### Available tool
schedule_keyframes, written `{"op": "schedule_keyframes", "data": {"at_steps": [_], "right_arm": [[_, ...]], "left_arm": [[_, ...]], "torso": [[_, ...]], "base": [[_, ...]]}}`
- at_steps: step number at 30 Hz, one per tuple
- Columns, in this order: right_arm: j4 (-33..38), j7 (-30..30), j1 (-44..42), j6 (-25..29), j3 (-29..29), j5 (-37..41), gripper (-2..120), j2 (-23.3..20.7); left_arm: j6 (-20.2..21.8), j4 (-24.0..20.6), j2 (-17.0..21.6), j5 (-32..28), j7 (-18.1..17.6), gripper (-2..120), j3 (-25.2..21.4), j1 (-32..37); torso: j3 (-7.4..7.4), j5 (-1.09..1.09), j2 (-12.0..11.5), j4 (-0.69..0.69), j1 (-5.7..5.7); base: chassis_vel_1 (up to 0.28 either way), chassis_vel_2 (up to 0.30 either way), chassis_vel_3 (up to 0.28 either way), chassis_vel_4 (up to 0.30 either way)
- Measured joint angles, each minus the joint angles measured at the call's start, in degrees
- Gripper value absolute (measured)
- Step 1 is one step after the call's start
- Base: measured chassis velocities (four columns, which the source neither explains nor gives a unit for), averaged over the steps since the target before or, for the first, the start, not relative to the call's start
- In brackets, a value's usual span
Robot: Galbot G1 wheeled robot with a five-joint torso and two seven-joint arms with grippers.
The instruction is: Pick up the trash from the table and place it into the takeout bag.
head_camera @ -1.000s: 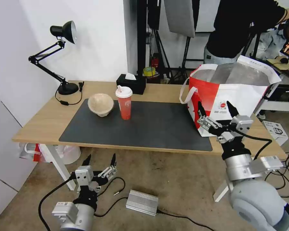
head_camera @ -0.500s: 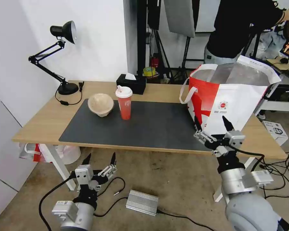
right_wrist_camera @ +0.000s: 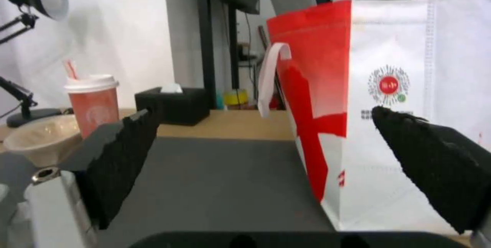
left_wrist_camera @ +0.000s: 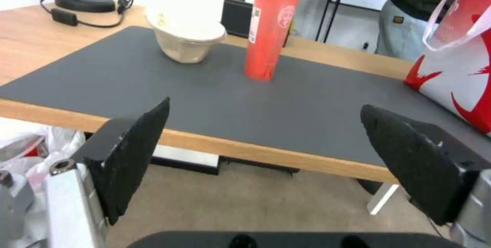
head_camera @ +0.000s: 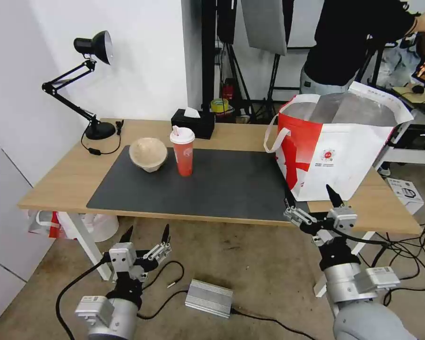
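— On the long light-wood table (head_camera: pixel 56 182), what is seen?
— A beige pulp bowl (head_camera: pixel 148 153) beside a tall red cup (head_camera: pixel 182 151); the boxy white-and-red takeout bag (head_camera: pixel 337 146) well apart.
— And the grippers?
— Right gripper (head_camera: pixel 310 202) and left gripper (head_camera: pixel 146 234) are held spread, empty, higher than the table edge

The left gripper (left_wrist_camera: pixel 266 140) is spread wide and empty, higher than the table (left_wrist_camera: pixel 230 150) edge. Past its fingers (left_wrist_camera: pixel 135 152) the mat (left_wrist_camera: pixel 205 98) stretches away. Far ahead, between the fingers, stands the cup (left_wrist_camera: pixel 268 29); the pulp bowl (left_wrist_camera: pixel 187 39) sits just beside it. The bag (left_wrist_camera: pixel 458 60) rises beyond the other finger.
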Motion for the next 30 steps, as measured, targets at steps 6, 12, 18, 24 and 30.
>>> {"op": "schedule_keyframes", "data": {"at_steps": [6, 12, 18, 24, 30], "right_arm": [[0.4, 1.54, -1.03, -0.36, -0.96, -0.94, 100, 1.11], [0.23, 2.98, -1.8, -0.87, -2.21, -1.76, 100, 2.68], [0.06, 4.16, -2.93, -1.17, -3.25, -3.64, 100, 2.96], [-0.48, 4.58, -3.38, -1.81, -4.06, -5.2, 100, 3.74], [-0.73, 5.84, -3.85, -1.94, -5.44, -6.43, 100, 3.92]], "left_arm": [[-0.06, 0.03, -0.01, 0.06, 0.0, 100, 0.05, -0.01], [-0.11, 0.05, -0.02, 0.11, 0.0, 100, 0.01, 0.05], [-0.22, 0.01, -0.02, 0.11, 0.0, 100, -0.06, 0.07], [-0.3, 0.08, -0.02, 0.09, 0.0, 100, -0.07, 0.01], [-0.4, 0.13, -0.01, -0.14, 0.0, 100, -0.16, 0.03]], "torso": [[0.0, 0.0, 0.0, 0.01, 0.0], [0.0, 0.0, -0.01, 0.01, 0.0], [0.0, 0.0, -0.01, 0.01, 0.0], [0.0, 0.0, -0.01, 0.01, 0.0], [0.0, 0.0, -0.01, 0.0, 0.0]], "base": [[0.0, 0.0, 0.0, 0.0], [0.0, 0.0, 0.0, 0.0], [0.0, 0.0, 0.0, 0.0], [0.0, 0.0, 0.0, 0.0], [0.0, 0.0, 0.0, 0.0]]}}
